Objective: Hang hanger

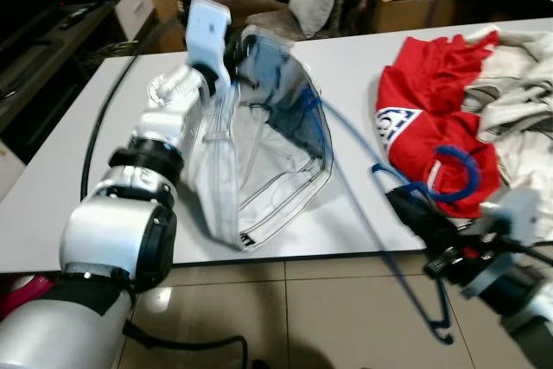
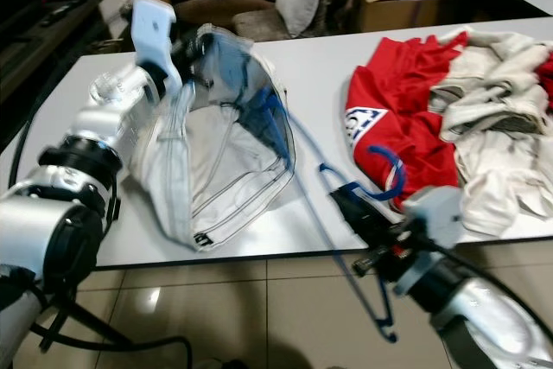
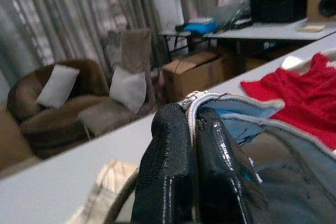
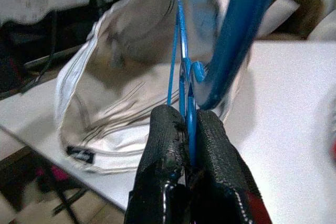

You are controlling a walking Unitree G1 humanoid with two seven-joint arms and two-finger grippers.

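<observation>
Blue hanger point(image 1: 380, 213) (right end effector point(image 4: 190, 129) clamps it).

The head views are evenly and brightly lit by soft indoor light, and the white counter point(image 1: 346, 58) reads pale and slightly washed out. A small bright glare spot sits on the glossy floor tiles point(image 1: 156, 300) under the counter's edge. Shadows are faint and soft. The near arm surfaces look smeared, and the blue hanger point(image 1: 380, 213) shows as a thin, slightly blurred line. The left wrist view is dimmer and hazy, with daylight glowing through pale curtains point(image 3: 63, 19) behind; the black fingers point(image 3: 173, 177) up close are soft. The right wrist view is blurred, most of all at its edges.
</observation>
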